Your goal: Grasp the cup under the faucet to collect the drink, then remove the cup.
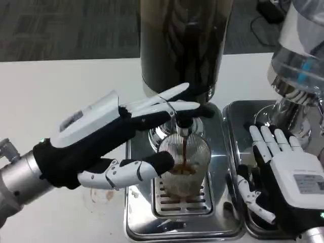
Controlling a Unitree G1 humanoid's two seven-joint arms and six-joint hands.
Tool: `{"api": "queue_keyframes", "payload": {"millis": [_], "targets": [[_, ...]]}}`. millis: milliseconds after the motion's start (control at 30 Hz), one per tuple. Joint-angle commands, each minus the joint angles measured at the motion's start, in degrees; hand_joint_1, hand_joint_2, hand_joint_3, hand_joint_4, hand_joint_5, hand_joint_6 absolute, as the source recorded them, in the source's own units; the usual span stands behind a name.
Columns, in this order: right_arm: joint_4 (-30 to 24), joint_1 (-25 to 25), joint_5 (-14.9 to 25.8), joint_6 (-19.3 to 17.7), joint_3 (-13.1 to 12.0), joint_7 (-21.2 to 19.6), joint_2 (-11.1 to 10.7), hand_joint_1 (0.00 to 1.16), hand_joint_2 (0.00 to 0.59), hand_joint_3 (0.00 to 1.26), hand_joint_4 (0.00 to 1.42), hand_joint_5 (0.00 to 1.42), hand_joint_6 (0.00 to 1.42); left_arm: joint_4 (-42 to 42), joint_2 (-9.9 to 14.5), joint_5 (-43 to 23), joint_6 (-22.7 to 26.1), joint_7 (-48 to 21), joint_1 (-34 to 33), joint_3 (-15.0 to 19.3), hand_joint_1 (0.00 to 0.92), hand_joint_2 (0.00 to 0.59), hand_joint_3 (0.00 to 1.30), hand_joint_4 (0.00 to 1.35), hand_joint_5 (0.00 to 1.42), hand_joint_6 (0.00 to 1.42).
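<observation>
A clear ribbed cup (185, 167) stands on the grate of the steel drip tray (177, 225), right under the faucet (183, 124) of a tall dispenser (185, 45) of dark drink. A dark stream runs from the faucet into the cup, which holds some brown liquid. My left hand (101, 142) reaches in from the left, its white back turned up. Its long fingers (172, 104) lie on the faucet's lever, and its thumb (131, 174) touches the cup's left side. My right hand (283, 172) rests flat with fingers spread on the neighbouring tray, holding nothing.
A second dispenser (298, 66) with a clear tank stands at the right over its own steel tray (235, 119). A faint brown stain (101, 195) marks the white table left of the drip tray. Bare table lies to the left and behind.
</observation>
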Motion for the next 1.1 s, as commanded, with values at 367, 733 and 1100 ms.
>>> {"api": "queue_keyframes", "payload": {"millis": [367,733,1100], "targets": [[-4.81,2.64,22.09,-1.32,-5.01,4.70,5.50,0.34,0.382,0.00,0.00,0.00,0.04,0.39,2.91,7.69,-3.83,4.08,1.76,-1.37,0.000,0.299,0.19,0.00,0.18,0.16],[-8.96,2.15,38.42,-0.56,-7.42,18.54,6.24,0.54,0.209,0.00,0.00,0.00,0.02,-0.39,3.94,7.35,-3.39,6.08,3.15,-1.15,0.000,0.293,0.20,0.00,0.18,0.16],[-6.42,-2.10,37.54,1.99,-5.60,22.20,4.77,0.65,0.163,0.00,0.00,0.00,0.00,-1.60,4.36,7.20,-1.91,7.04,3.74,-0.80,0.000,0.274,0.20,0.00,0.19,0.16]]}}
